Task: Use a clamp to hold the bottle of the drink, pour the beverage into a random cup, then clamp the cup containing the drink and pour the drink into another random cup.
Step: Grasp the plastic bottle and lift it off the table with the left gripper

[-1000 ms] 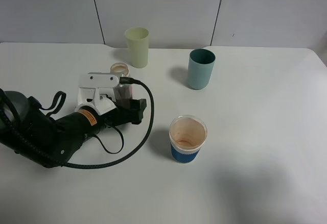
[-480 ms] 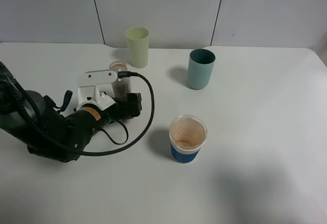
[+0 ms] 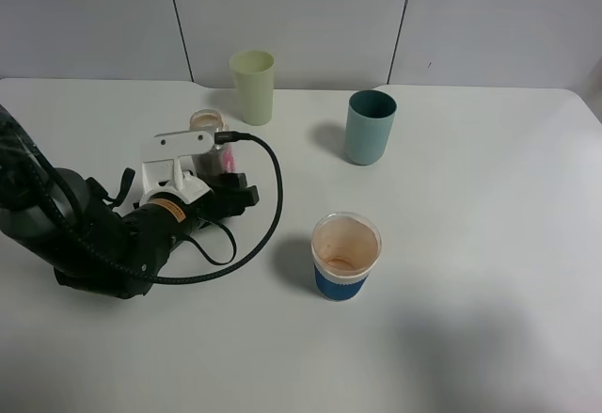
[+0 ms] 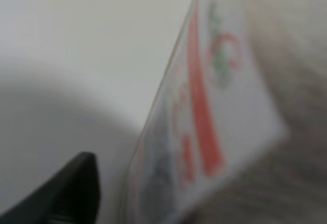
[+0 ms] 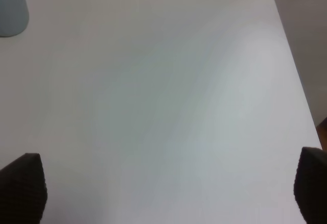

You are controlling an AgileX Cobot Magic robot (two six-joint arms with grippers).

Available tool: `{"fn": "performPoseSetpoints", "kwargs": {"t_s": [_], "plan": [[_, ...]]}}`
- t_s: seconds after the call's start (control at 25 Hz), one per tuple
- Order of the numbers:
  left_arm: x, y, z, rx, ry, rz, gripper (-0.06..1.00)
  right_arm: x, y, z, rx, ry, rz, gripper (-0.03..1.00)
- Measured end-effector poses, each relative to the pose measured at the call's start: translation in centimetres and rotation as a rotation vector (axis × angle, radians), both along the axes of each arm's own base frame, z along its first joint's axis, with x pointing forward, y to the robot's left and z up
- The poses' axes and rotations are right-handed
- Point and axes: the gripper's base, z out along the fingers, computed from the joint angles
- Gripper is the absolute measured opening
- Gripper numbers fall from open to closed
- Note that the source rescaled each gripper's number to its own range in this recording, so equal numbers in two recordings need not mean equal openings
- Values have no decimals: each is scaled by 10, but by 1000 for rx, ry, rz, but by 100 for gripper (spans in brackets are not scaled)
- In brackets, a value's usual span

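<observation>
The bottle of the drink (image 3: 207, 123) stands tilted between the jaws of my left gripper (image 3: 213, 155), its open neck toward the back and its pink-red label (image 3: 227, 161) showing. The left wrist view is filled by the blurred, slanted label (image 4: 204, 112), with one black finger (image 4: 66, 193) a little apart from it. The grip itself is hidden. I cannot make out the beverage. The blue-banded cup (image 3: 345, 255), brown-stained inside, stands at centre front. The teal tumbler (image 3: 370, 127) stands behind it. My right gripper (image 5: 163, 196) is open over bare table.
A pale yellow-green tumbler (image 3: 252, 86) stands at the back, just behind the bottle. The left arm's black cable (image 3: 273, 206) loops over the white table (image 3: 470, 244) toward the blue-banded cup. The teal tumbler's edge (image 5: 10, 9) shows in the right wrist view, as does the table's edge (image 5: 294, 66).
The left gripper has moved in around the bottle and its jaws have narrowed. The bottle's neck has shifted left and tipped, turning its pink label into view. Cups are unmoved.
</observation>
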Motion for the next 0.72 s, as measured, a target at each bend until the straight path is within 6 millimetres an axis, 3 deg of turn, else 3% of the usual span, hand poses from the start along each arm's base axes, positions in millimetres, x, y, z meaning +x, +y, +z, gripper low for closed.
{"fn": "performPoseSetpoints", "kwargs": {"t_s": [0.12,0.24,0.48,0.72], "plan": [[0,1,0,-1,1,7,16,0,0,0,0,0,0,90],[0,1,0,-1,1,8,5,0,0,0,0,0,0,90],[0,0,0,43,-9,-24,5,0,0,0,0,0,0,90],[-1,-1,-1,195,-38,-101,5,0,0,0,0,0,0,90]]}}
